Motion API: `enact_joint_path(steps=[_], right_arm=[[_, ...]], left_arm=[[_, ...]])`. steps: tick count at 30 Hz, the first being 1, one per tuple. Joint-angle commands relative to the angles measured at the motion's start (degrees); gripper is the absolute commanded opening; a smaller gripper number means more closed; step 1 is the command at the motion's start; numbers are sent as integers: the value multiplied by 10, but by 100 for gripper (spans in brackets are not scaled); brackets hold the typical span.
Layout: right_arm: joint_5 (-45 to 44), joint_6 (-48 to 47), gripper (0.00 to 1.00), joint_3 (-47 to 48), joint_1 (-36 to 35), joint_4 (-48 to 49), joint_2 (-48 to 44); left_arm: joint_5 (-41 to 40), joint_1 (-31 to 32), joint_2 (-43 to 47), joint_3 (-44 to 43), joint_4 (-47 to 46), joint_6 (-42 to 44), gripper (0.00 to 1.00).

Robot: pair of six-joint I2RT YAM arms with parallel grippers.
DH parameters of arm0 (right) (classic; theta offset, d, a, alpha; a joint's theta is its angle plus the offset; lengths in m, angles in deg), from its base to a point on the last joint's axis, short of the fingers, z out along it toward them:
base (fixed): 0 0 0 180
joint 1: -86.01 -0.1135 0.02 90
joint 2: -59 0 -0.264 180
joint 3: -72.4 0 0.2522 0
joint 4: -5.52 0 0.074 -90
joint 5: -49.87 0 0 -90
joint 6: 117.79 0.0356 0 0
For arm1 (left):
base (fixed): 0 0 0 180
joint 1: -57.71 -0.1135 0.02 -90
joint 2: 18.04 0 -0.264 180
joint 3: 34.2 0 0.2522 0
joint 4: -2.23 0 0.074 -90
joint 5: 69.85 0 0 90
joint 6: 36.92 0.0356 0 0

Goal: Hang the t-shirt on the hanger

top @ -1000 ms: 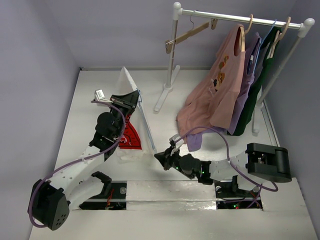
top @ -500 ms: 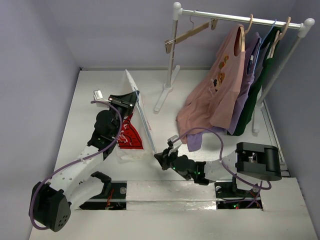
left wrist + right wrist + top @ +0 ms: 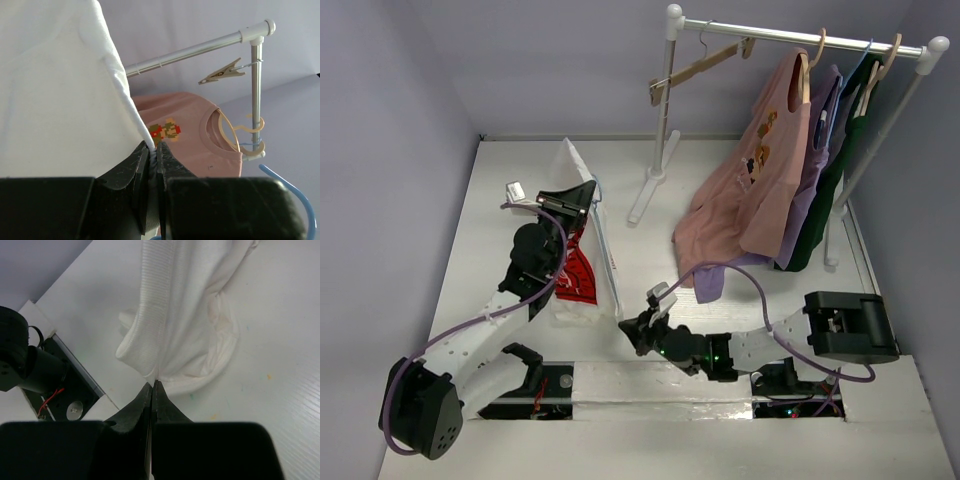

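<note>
- From the overhead, we've got the left gripper [image 3: 582, 196] up over the far-left part of the table [image 3: 500, 190]. It lifts the t-shirt [image 3: 582, 272] into a tall white peak, with the red graphic folded in below.
- The overhead won't show us those fingertips, but the left wrist view does. The jaws are pressed together on a fold of the white cloth [image 3: 50, 90], which fills the whole left of that view.
- That wrist view gives us the hanger [image 3: 285, 179]: a light-blue wire curve at lower right, just beside the left gripper [image 3: 154, 150]. We can't tell whether it sits inside the shirt, but we can make it out from above.
- The right gripper [image 3: 628, 336] is low, near the middle of the table's near edge, at the shirt's lower corner. From above its tips are too small to read.
- The right wrist view settles it. The right gripper [image 3: 152, 387] is closed tight on the ribbed edge of the t-shirt [image 3: 190, 315], and cloth is bunched on the table [image 3: 280, 365] just beyond.
- Over at the far-right corner stands the clothes rack [image 3: 800, 38], with a pink shirt [image 3: 750, 190], a lilac garment [image 3: 810, 190] and a dark green one [image 3: 840, 170].
- The left wrist view adds the pink shirt's [image 3: 200, 150] small pixel print [image 3: 165, 131] and a wooden clip hanger [image 3: 222, 73].
</note>
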Motion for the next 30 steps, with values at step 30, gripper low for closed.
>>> enact_joint_path(steps=[30], right_arm=[[1, 13, 0, 207, 3, -363, 13]], left_arm=[[79, 2, 59, 221, -172, -38, 0]])
